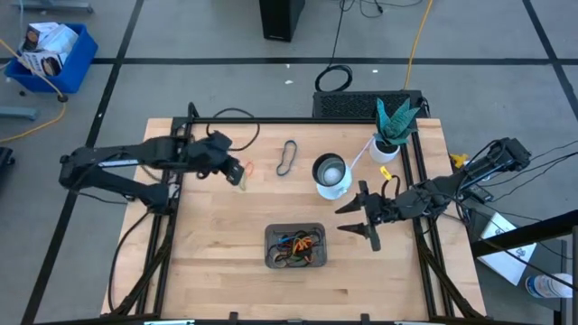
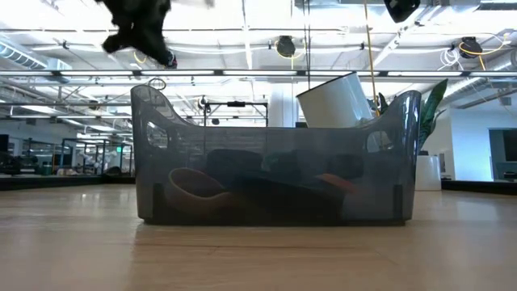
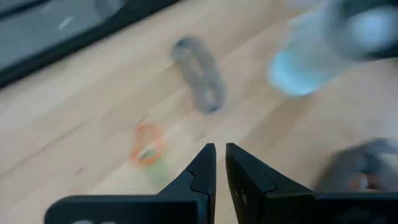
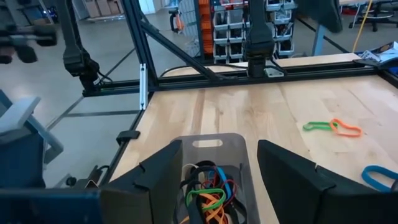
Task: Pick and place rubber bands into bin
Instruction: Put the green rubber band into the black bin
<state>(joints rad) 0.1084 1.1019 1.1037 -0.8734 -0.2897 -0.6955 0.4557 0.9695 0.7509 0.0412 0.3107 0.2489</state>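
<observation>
high view shows the bin on the wooden table, near the front edge and about in the middle. inside it lies a tangle of rubber bands in black, orange, green and blue. three more bands are outside the bin: a blue loop farther back on the table, and an orange one touching a green one, both just beside the left gripper. this gripper is above the table on the left side, its jaws almost together with only a thin gap, and they hold nothing. the right gripper is to the right of the bin, its jaws spread wide and empty. a white-and-silver cup stands between the blue loop and the right gripper, and a white plant pot stands near the back right corner.
</observation>
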